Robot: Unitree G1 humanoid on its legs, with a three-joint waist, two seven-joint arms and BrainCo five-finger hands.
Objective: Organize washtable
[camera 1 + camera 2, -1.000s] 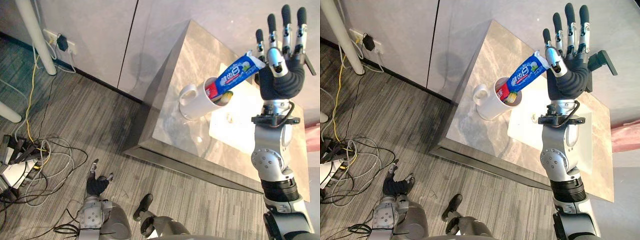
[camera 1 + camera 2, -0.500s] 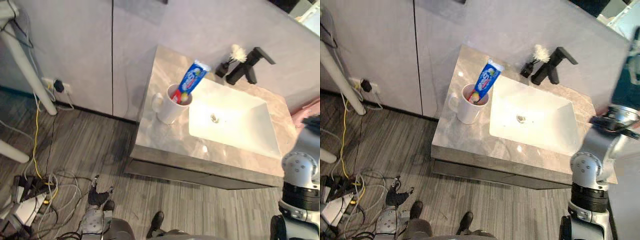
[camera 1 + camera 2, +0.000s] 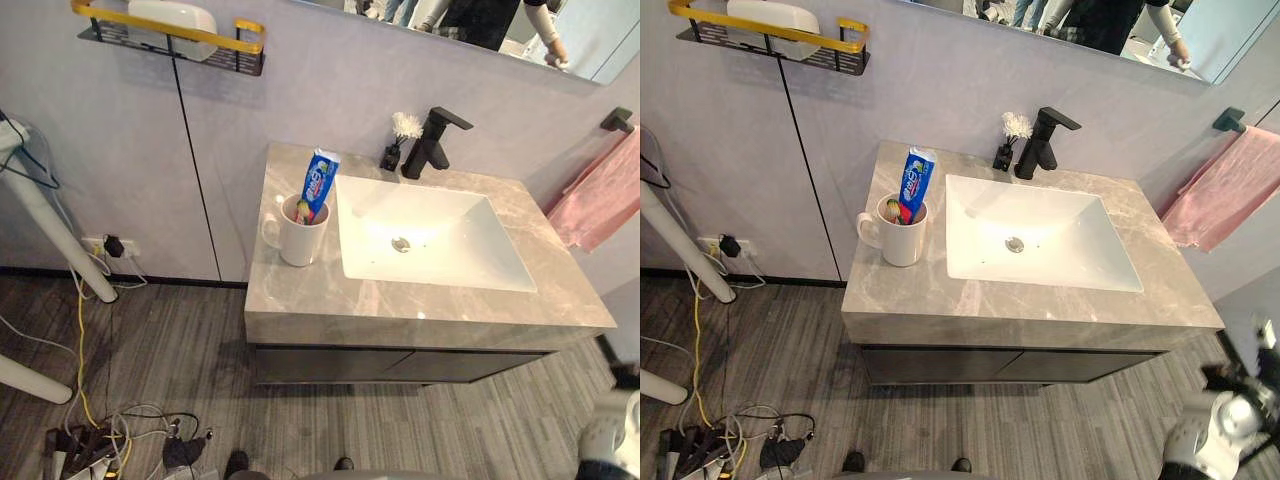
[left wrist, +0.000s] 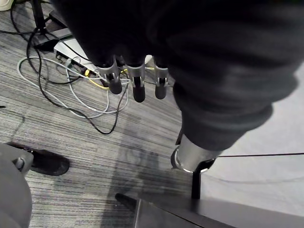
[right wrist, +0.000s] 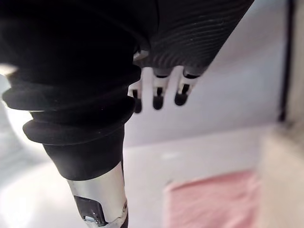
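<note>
Left hand (image 4: 138,90): is hanging low over the floor (image 3: 180,360), fingers loose and apart, carrying nothing.
Right hand (image 5: 156,97): is hanging off the near right corner of the tabletop (image 3: 400,300), fingers relaxed, nothing in them.
Change: 1 s ago the right hand was spread wide beside the toothpaste tube (image 3: 318,183). It is now lowered and well apart from it. The whole view is also shifting back, so the camera is moving, not the things.
Task's thing: the tube is standing tilted in the white mug (image 3: 297,240), on the tabletop's left part, just beside the basin (image 3: 440,240).
Meaning: placement is looking done; judging the job as near finished.
Surface: 1 black faucet (image 3: 432,142) and 1 small vase (image 3: 395,150) are sitting at the back.
Room: cables (image 3: 90,440) are lying on the floor; a pink towel (image 3: 598,190) is hanging right; a wall shelf (image 3: 170,35) is sitting above left.
</note>
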